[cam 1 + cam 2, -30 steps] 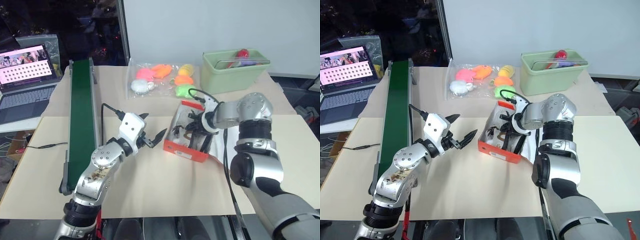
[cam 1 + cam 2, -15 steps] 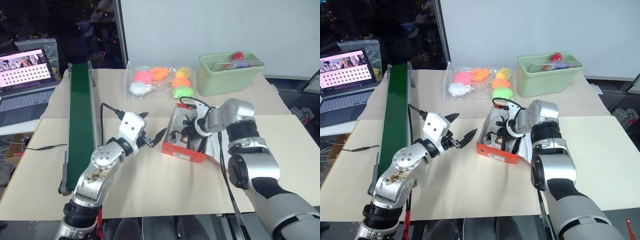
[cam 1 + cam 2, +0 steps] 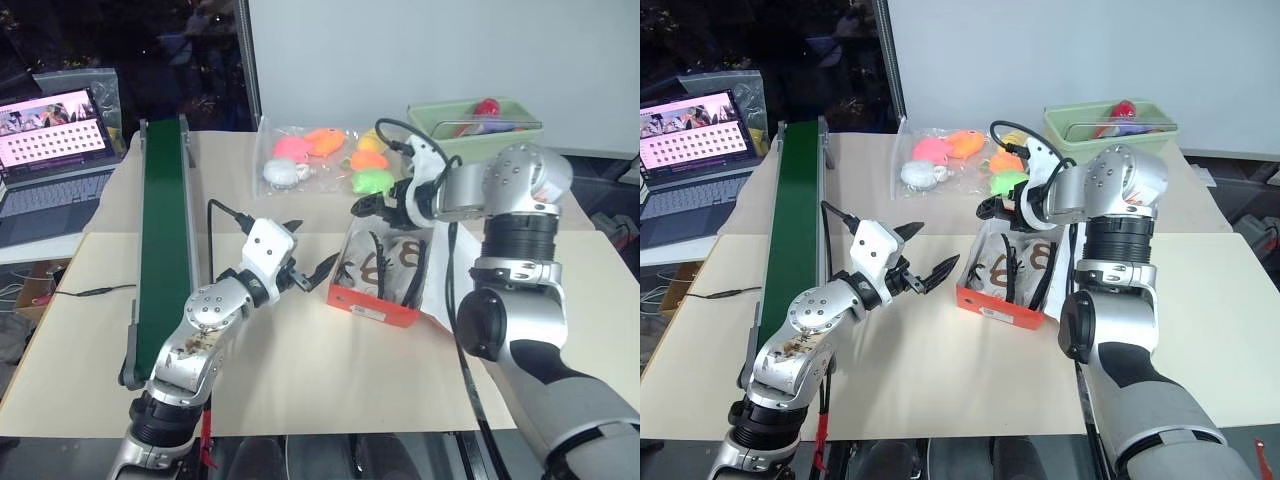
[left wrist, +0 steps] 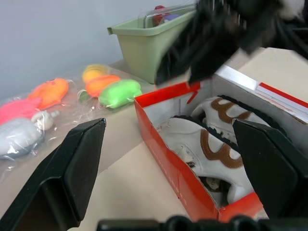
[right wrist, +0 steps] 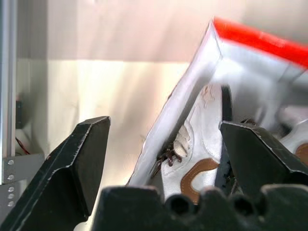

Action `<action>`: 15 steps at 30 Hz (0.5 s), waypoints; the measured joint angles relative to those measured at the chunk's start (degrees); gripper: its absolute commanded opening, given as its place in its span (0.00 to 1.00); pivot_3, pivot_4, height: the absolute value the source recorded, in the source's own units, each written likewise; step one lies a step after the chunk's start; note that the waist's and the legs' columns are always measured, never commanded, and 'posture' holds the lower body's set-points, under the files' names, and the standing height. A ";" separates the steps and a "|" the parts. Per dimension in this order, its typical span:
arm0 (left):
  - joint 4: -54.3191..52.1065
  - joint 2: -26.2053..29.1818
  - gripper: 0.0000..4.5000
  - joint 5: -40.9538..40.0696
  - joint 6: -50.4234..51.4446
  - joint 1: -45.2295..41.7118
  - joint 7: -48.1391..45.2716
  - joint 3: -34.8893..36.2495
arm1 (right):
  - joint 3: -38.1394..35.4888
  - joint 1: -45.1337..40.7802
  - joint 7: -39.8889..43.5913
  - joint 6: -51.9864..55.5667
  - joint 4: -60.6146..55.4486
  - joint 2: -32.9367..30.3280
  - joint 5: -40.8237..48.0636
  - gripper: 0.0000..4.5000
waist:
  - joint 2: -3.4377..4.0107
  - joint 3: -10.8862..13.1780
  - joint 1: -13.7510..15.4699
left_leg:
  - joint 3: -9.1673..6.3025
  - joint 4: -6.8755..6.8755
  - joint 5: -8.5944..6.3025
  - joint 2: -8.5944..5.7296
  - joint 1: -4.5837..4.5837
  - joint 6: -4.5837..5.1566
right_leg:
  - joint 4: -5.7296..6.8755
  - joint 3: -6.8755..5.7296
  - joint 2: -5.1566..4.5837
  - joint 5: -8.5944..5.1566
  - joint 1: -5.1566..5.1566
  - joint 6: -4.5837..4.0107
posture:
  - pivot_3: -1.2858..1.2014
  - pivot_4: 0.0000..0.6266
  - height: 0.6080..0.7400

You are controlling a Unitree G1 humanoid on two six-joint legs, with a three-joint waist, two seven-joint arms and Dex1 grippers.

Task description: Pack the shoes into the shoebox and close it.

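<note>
Shoebox [image 3: 378, 296]: light, thin card, both shoes [image 4: 207, 144] inside; I judge its lid bends easily, so I'd push its free edge. Left end effector [image 3: 305, 272] and right end effector [image 3: 385, 203] both gape, empty.

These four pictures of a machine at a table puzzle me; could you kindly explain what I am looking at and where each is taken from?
It is a humanoid robot with two silver arms, each ending in two black fingers. The two wide pictures come from a stereo camera on its head, looking down over the arms. The two close pictures come from cameras on the wrists, looking along each hand's fingers.

On the beige table stands an open red-orange cardboard shoebox, white inside, with a pair of whitish shoes with brown trim lying in it. Behind it lie bright toys in clear bags and a pale green plastic bin. A long dark green conveyor belt runs along the robot's left, beside a laptop.

The left gripper and the right gripper are both open and hold nothing.
</note>
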 measured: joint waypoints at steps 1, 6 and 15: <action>0.56 1.40 1.00 -1.23 -0.02 0.06 -2.17 0.47 | 0.12 1.79 1.08 0.00 -3.87 -1.22 0.65 0.95 | 0.00 0.00 -0.03 | 0.00 0.00 0.00 0.00 0.00 0.00 | -0.02 0.00 0.01 0.00 -0.01 0.00 | 0.52 0.24 0.92; 2.73 10.92 1.00 -6.40 -1.97 1.44 -14.73 4.07 | -5.66 15.31 11.32 0.01 -26.64 -5.34 11.82 0.78 | 0.03 0.02 -0.64 | -0.05 -0.10 -0.01 0.09 0.01 0.01 | -0.01 -0.03 0.07 -0.01 0.03 0.01 | 0.52 0.24 0.92; 2.87 16.35 1.00 -9.56 -2.96 3.12 -24.47 5.20 | -21.34 50.51 32.20 -0.65 -52.16 -17.39 36.50 0.10 | 0.01 0.01 0.02 | 0.03 -0.07 -0.01 0.03 0.33 0.01 | -0.11 0.06 0.03 -0.12 0.33 0.06 | 0.52 0.24 0.92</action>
